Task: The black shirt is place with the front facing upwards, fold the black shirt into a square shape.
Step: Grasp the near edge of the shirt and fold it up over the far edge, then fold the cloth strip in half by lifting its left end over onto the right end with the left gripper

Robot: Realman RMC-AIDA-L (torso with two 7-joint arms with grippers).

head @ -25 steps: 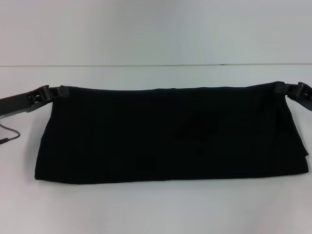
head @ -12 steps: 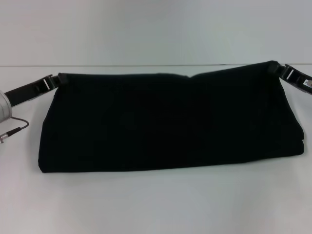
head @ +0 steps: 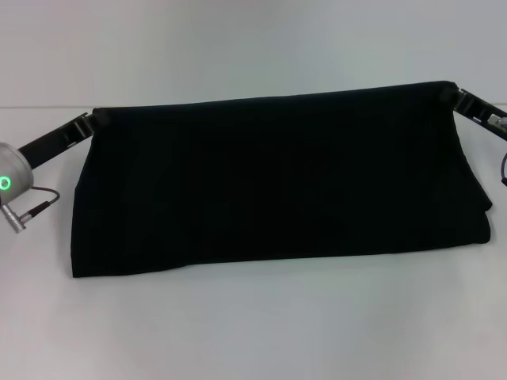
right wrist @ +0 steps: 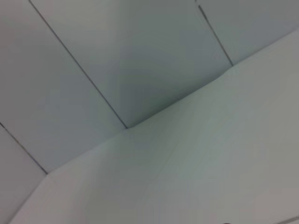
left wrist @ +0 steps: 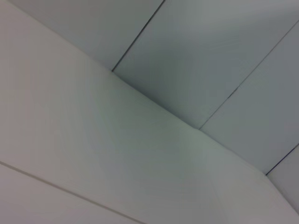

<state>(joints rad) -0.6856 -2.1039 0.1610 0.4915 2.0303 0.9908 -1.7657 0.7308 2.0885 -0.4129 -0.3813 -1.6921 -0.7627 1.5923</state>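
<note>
Across the middle of the white table [head: 253, 332]: black shirt [head: 269, 182], stretched wide as a long doubled band, top edge raised, bottom edge resting on the surface. Shows no lettering or neck label from the head view, only plain dark cloth.

At the upper left corner: left gripper [head: 85, 125], slim black fingers pinched together on the fabric. At the upper right corner, a little higher: right gripper [head: 466, 100], likewise clamped on the cloth. Holds the top edge nearly taut, sloping up toward the right.

Reads as mid-fold: lengthwise halving apparently done, band now carried by both corners. Likely calls next for bringing both raised corners over together and laying the band down flat, then closing it end to end toward a square. Needs matched height and pace on both sides, or skews the edge.

Soft, matte, limp cotton; drapes without stiffness. Layered edges stepped at the right end, faint creases near the lower right corner. Smooth, pale tabletop.

Beside the left arm: green ring light [head: 5, 183] and a thin cable [head: 36, 202]. From both wrist views: only pale wall panels [left wrist: 210, 60] with thin seams, no fingers, no cloth.
</note>
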